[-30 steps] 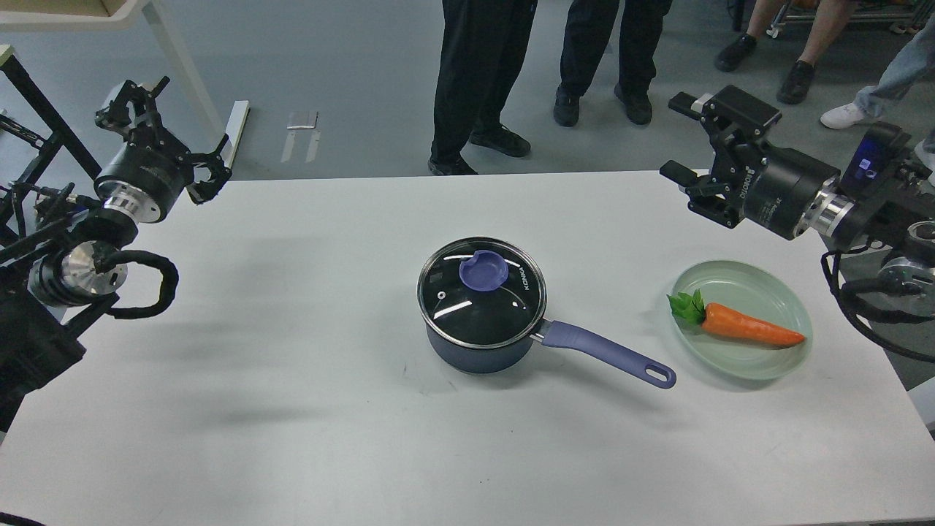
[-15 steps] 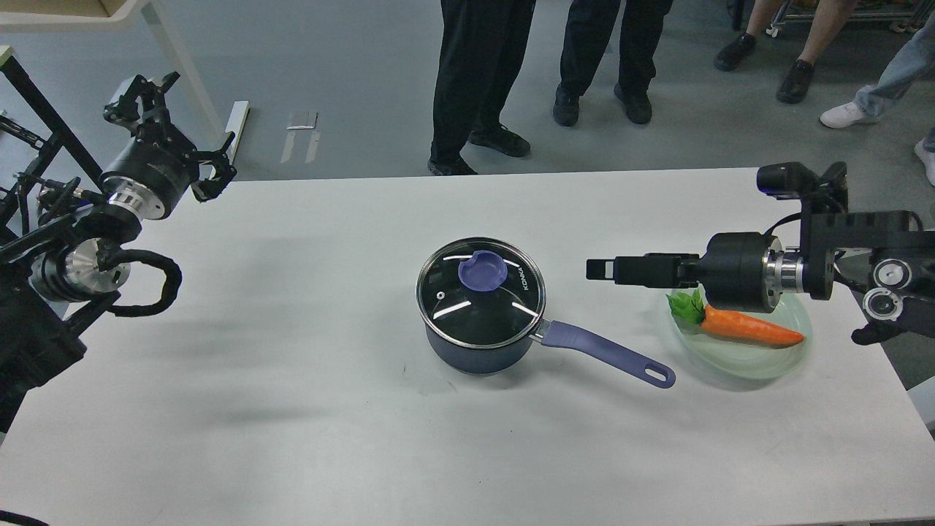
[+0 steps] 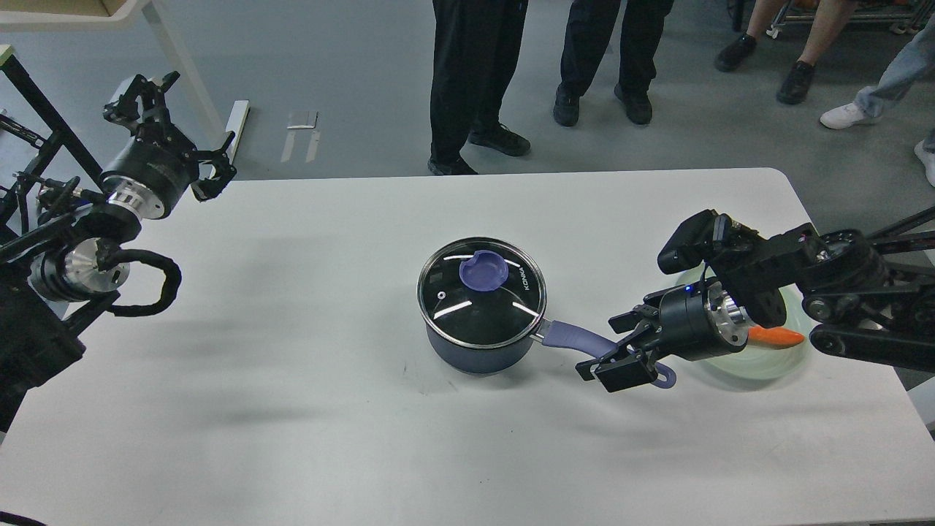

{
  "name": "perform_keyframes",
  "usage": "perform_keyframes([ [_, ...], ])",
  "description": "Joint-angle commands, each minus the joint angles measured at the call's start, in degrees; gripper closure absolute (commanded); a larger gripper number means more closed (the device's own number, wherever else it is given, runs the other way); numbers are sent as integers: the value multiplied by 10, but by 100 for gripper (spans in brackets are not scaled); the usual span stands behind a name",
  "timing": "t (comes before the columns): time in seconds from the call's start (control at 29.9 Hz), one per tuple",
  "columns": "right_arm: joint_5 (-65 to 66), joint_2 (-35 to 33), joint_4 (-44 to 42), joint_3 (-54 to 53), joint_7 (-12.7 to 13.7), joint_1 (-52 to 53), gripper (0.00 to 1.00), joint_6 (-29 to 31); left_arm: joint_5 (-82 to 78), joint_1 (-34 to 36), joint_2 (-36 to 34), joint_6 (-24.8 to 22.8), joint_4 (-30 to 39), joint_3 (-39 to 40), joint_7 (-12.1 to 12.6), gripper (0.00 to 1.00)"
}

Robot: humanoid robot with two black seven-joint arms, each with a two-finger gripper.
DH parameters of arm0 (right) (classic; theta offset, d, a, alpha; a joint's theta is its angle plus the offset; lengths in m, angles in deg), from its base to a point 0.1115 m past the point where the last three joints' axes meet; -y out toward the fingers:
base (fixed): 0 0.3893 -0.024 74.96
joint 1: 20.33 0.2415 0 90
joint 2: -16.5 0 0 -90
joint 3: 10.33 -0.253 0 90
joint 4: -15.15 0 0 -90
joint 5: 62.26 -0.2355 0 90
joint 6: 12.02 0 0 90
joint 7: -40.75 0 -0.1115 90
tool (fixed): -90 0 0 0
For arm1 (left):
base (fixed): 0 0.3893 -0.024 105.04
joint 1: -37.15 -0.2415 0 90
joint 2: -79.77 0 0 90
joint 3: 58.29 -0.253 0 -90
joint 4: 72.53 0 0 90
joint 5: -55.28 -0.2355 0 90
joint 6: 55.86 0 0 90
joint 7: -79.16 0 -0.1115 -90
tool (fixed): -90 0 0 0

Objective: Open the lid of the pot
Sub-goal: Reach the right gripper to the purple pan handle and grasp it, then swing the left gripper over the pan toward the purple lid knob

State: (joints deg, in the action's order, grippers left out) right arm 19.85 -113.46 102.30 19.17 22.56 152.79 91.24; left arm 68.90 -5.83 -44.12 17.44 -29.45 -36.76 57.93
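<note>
A dark blue pot (image 3: 478,356) stands in the middle of the white table (image 3: 292,380). Its glass lid (image 3: 453,303) with a purple knob (image 3: 483,269) sits flat on the pot. The purple pot handle (image 3: 566,337) points right and toward me. My right gripper (image 3: 618,349) is low over the handle's far end, open, with one finger on each side of it; whether it touches the handle I cannot tell. My left gripper (image 3: 179,128) is open and empty, raised at the table's far left corner, far from the pot.
A pale green plate (image 3: 771,363) with an orange carrot (image 3: 780,336) lies right of the pot, mostly hidden behind my right arm. Several people's legs (image 3: 467,80) stand beyond the table's far edge. A black frame stands at the far left.
My right arm has swung down and toward me, from level above the plate to the end of the pot handle, fingers spread. The left arm, the pot and the lid have not moved.
</note>
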Motion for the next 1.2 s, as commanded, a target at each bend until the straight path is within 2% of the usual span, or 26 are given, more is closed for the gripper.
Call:
perform_keyframes([
  [0.0, 5, 12, 0, 10, 0, 4, 10, 1, 0, 0, -5, -1, 0, 0, 0, 0],
  [0.1, 16, 20, 0, 11, 1, 14, 21, 1, 0, 0, -8, -1, 0, 0, 0, 0],
  [0.2, 39, 24, -1, 12, 1, 22, 26, 1, 0, 0, -10, -2, 0, 0, 0, 0],
  [0.57, 56, 38, -21, 32, 1, 22, 28, 1, -1, 2, -12, -3, 0, 0, 0, 0],
  [0.87, 58, 41, -20, 37, 9, 23, 51, 1, -3, 3, -12, -3, 0, 0, 0, 0],
  [0.94, 57, 47, -20, 41, 17, 23, 53, 1, -4, 3, -13, -4, 1, 0, 0, 0],
  [1.17, 57, 48, -20, 43, 18, 23, 57, 1, -40, 4, -20, -4, 12, 0, 0, 0],
])
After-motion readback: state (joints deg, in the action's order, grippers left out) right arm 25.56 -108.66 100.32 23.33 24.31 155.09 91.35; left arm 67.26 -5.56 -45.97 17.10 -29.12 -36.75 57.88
